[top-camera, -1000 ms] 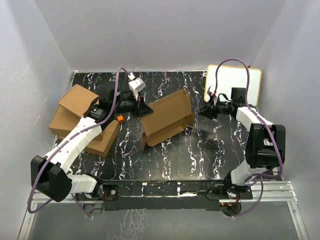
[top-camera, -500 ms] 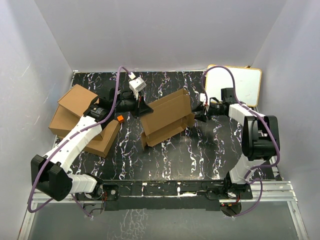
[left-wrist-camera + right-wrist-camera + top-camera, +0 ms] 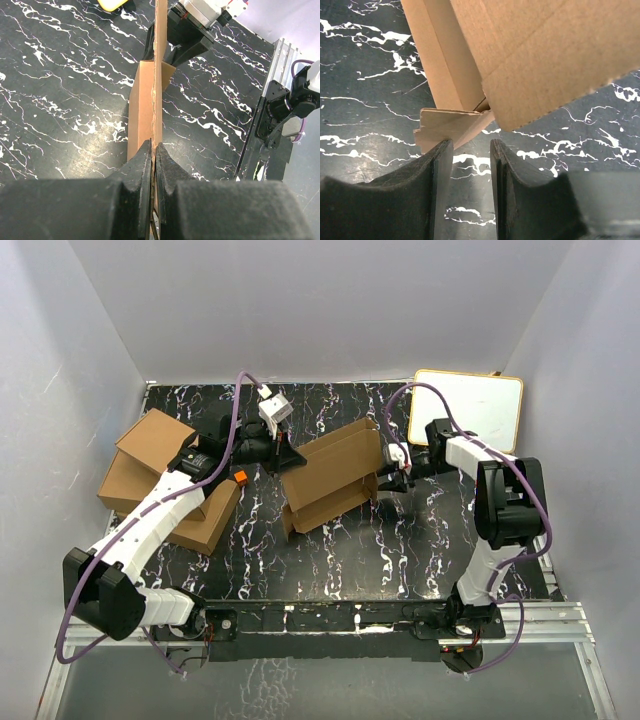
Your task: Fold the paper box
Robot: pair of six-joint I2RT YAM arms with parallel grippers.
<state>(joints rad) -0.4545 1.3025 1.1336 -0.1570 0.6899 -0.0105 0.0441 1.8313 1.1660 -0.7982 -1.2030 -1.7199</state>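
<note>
- The left gripper (image 3: 153,150) has its jaws pinched tight on the thin edge of the plain brown corrugated-cardboard paper box (image 3: 150,95), and that panel runs edge-on straight out from the tips.
- The right gripper (image 3: 470,150) shows a narrow gap with nothing inside. A small brown tuck flap (image 3: 451,126) lies just ahead of one fingertip; contact I cannot tell.
- From above, the box sits tilted between both grippers on the black white-veined table (image 3: 330,560).
- Behind the left jaws is a pile of brown cardboard boxes (image 3: 160,480).
- Behind the right jaws lies a white yellow-rimmed board (image 3: 470,410).
</note>
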